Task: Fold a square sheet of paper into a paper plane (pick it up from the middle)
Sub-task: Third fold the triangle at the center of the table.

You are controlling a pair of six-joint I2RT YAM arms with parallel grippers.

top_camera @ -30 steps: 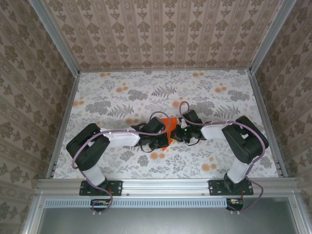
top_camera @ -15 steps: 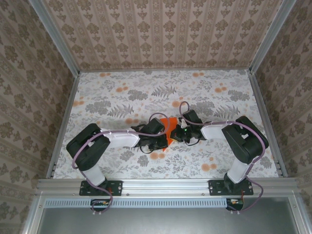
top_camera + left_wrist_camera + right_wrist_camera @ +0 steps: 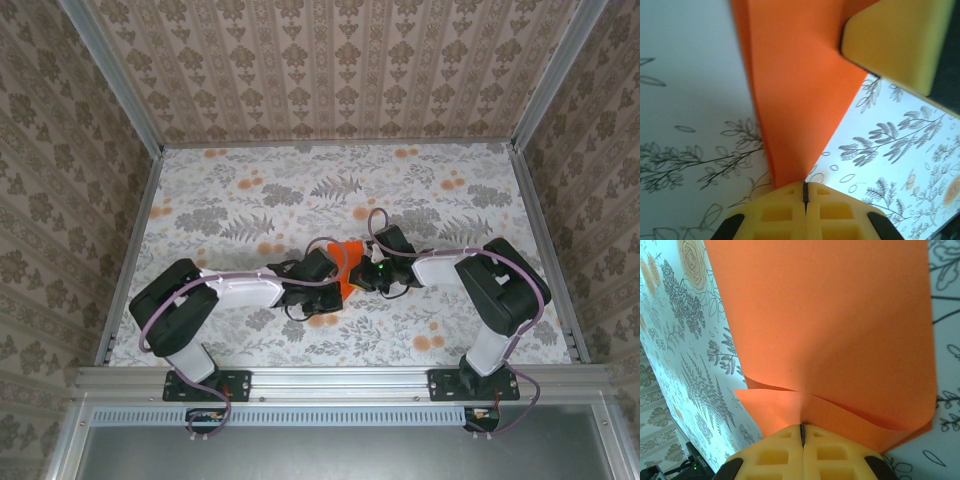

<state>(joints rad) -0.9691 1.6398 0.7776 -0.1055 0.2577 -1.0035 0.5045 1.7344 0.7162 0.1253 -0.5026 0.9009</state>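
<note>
The square sheet of paper (image 3: 348,258) is bright orange and folded into layers. It is held just above the flowered table, between the two grippers. My left gripper (image 3: 337,284) is shut on its narrow pointed end (image 3: 790,100), its yellow fingertips (image 3: 785,200) pressed together. My right gripper (image 3: 363,272) is shut on the opposite edge, where two layers (image 3: 830,330) meet at its jaws. In the right wrist view that gripper (image 3: 802,429) pinches the paper edge. One of the right gripper's yellow fingers (image 3: 895,40) shows against the paper in the left wrist view.
The table carries a flowered cloth (image 3: 300,190) with pale orange printed blooms. Patterned walls and aluminium rails (image 3: 135,250) fence it on three sides. Both forearms lie low across the near middle, and purple cables (image 3: 375,225) loop above the wrists.
The left arm has drawn back slightly, its shoulder shifting left. The paper now shows as a smaller, more bunched patch between the grippers. The right arm has hardly moved.
</note>
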